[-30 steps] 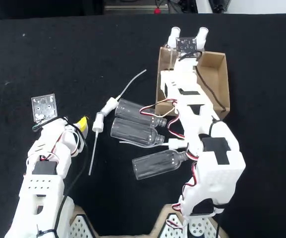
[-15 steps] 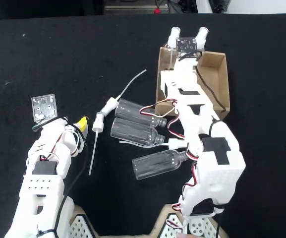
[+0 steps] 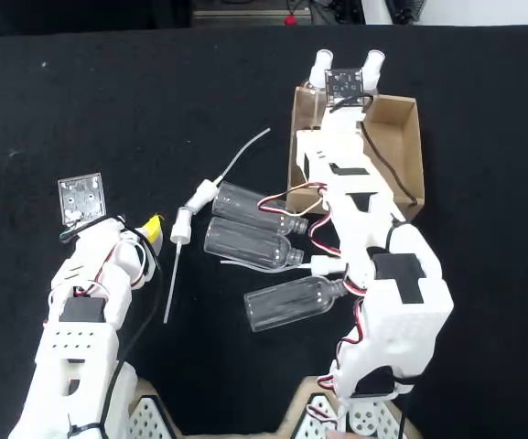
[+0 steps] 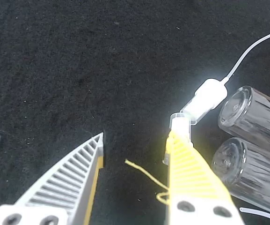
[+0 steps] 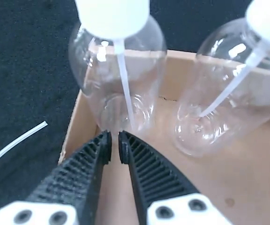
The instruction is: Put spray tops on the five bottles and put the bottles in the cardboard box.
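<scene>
Hovering over the box [image 3: 403, 137] floor, the right gripper [image 5: 114, 143] has its fingers [image 5: 85, 168] clenched almost tip to tip on nothing, just before capped bottle A [image 5: 118, 70] and bottle B [image 5: 228, 93], both upright at the box's far end. Uncapped, bottle C [image 3: 254, 208], bottle D [image 3: 250, 245] and bottle E [image 3: 296, 302] lie on the table [image 3: 108, 91] beside the box (necks toward the right arm), with loose top 1 [image 3: 204, 192] and top 2 [image 3: 181, 226] near their bases. Half open and empty, the left gripper [image 4: 135, 136] has its yellow finger [image 4: 191, 187] just beside top 2.
</scene>
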